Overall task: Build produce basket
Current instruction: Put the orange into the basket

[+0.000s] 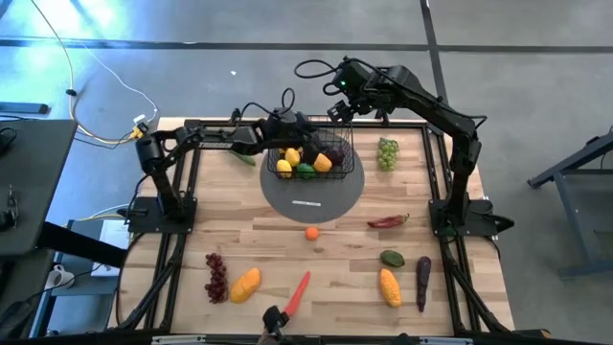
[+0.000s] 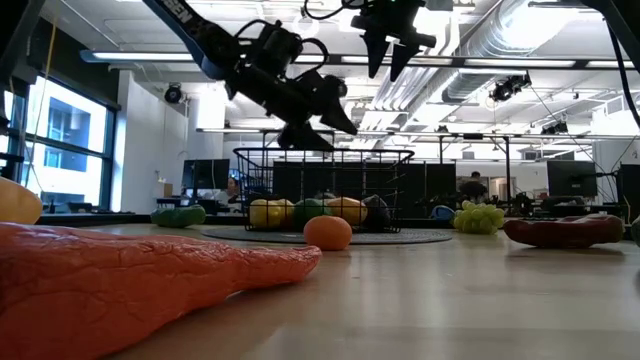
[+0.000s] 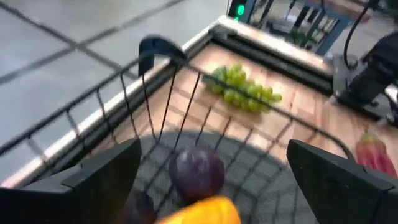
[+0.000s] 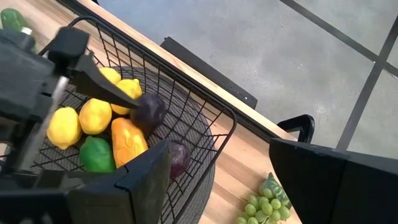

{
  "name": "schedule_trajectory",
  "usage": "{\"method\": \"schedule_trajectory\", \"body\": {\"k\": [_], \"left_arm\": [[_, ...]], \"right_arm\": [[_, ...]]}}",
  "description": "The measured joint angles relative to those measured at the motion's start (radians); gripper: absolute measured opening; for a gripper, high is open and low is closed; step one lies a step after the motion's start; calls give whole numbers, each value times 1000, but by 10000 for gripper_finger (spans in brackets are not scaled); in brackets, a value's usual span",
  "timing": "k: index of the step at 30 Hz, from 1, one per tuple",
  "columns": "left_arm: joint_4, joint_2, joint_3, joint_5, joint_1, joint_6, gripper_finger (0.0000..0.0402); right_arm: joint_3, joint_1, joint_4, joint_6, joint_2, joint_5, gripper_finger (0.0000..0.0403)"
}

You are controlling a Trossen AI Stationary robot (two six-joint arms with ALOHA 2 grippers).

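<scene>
Wooden tabletop: I see my left gripper (image 1: 311, 137) spread wide above the black wire-mesh basket (image 1: 337, 165), nothing between its fingers; right gripper (image 1: 343, 112) open.

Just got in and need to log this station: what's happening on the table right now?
The robot is filling the black wire basket with toy produce. The left hand is over the basket, fingers open, with nothing in its grip, above the purple plums, lemons, mango and green piece already inside. The right hand hovers higher, empty. Green grapes, red grapes, a carrot and more still lie on the table.
</scene>
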Motion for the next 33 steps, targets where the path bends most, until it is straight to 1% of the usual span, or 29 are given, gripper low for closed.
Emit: {"method": "schedule_trajectory", "body": {"k": [3, 10, 18, 22, 33], "left_arm": [[-96, -46, 0, 11, -1, 4, 394], [-208, -168, 0, 62, -19, 34, 394], [-393, -322, 0, 58, -39, 124, 394], [-509, -387, 0, 57, -52, 135, 394], [-803, -504, 0, 63, -124, 167, 394]], "right_arm": [[0, 0, 1, 0, 0, 0, 255], [0, 0, 8, 0, 0, 0, 255], [0, 0, 22, 0, 0, 0, 255], [0, 0, 29, 0, 0, 0, 255], [0, 0, 66, 0, 0, 0, 255]]}}
